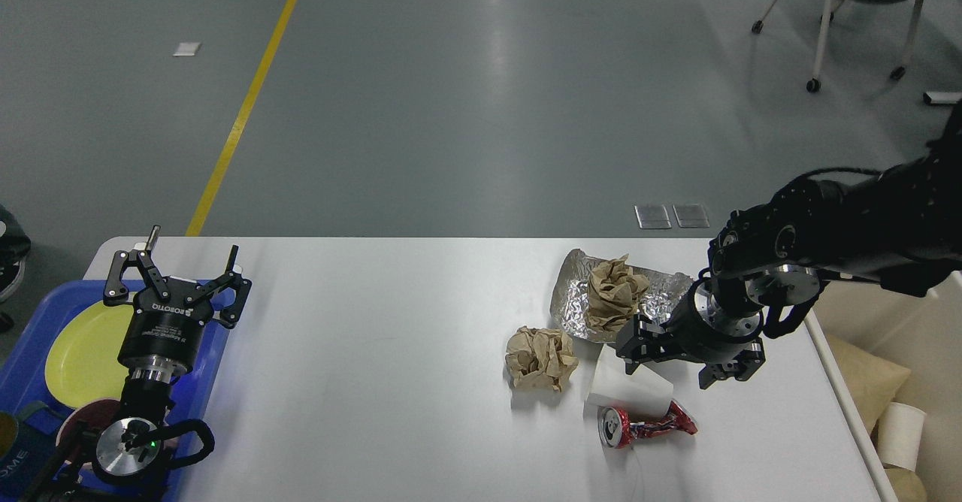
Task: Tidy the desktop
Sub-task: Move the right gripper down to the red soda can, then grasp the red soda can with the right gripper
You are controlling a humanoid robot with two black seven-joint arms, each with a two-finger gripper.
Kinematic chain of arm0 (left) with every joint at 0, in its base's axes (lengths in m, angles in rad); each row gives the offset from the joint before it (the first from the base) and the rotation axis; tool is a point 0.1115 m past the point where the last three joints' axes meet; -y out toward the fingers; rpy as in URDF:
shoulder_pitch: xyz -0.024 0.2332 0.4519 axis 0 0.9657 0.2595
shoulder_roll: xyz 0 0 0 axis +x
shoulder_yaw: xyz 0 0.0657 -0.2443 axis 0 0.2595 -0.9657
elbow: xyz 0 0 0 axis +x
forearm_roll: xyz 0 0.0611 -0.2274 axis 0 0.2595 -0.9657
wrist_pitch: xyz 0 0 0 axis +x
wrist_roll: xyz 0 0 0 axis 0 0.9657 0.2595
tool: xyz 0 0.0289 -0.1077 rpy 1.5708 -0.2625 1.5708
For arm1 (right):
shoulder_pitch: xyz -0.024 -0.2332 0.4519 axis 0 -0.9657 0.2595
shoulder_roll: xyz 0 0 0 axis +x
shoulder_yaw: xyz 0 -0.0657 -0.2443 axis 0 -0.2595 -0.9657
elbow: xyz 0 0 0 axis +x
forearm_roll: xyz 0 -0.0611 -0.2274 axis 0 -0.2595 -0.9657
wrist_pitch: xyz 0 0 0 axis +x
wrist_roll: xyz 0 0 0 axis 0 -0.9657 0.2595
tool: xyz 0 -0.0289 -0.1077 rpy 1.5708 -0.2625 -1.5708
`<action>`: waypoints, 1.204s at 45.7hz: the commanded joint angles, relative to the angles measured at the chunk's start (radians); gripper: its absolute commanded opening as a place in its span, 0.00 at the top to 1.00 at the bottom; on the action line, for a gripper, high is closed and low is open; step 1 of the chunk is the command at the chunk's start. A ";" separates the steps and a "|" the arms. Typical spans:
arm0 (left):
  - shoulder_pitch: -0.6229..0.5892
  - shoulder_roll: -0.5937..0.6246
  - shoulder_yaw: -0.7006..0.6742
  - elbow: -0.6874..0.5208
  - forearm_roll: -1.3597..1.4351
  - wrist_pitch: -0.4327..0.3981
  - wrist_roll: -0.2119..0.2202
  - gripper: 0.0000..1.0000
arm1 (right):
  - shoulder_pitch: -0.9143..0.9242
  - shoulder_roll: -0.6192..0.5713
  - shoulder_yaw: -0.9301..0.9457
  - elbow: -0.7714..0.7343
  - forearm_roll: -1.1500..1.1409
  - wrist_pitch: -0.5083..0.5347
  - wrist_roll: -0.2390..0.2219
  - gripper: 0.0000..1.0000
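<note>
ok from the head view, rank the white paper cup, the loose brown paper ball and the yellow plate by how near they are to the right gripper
1. White paper cup, directly under the right gripper.
2. Loose brown paper ball, to its left on the desktop.
3. Yellow plate, far left, in the blue tray.

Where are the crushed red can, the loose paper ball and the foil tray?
crushed red can (646,427): head view, middle of its dented body.
loose paper ball (539,358): head view, centre of the crumple.
foil tray (568,291): head view, bare left wall.
</note>
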 commanded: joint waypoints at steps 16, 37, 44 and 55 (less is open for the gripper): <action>0.000 0.000 0.000 0.000 0.000 0.000 0.000 0.03 | -0.298 -0.004 0.094 -0.075 0.278 -0.207 0.006 0.10; 0.000 0.000 0.000 0.000 0.000 0.000 0.000 0.04 | -0.344 -0.005 0.091 -0.124 0.418 -0.267 0.003 0.25; 0.000 0.000 0.000 0.000 0.000 0.000 0.000 0.04 | -0.358 -0.005 0.088 -0.139 0.423 -0.270 0.003 0.24; 0.000 0.000 0.000 0.000 0.000 0.000 0.000 0.04 | -0.386 0.001 0.091 -0.144 0.424 -0.303 0.003 0.24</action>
